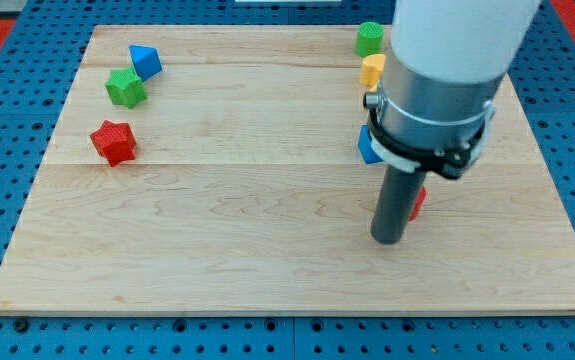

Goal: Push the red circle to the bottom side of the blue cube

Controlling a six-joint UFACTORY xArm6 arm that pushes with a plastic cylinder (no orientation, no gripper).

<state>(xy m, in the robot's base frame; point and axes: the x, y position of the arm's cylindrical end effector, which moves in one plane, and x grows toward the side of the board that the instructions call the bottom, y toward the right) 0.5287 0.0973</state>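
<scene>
The wooden board (267, 260) fills most of the frame, and my arm (447, 70) comes down over its right half, hiding much of what matters. There is no gripper here to open or close, only the rod; my tip (388, 240) rests on the board right of centre, holding nothing.

The blue cube (368, 146) shows only as a sliver at the arm's left edge. The red circle (418, 203) peeks out just right of the rod, touching or nearly touching it, below the cube and slightly to its right.

The risks, as I judge them: the arm hides both, so contact is guesswork; a push could send the circle past the spot, or nudge the cube.

Upper right sit a yellow block (371, 70) and a green block (369, 38); upper left, a blue triangle (146, 60), green star (125, 88) and red star (114, 141), the first two close together.
</scene>
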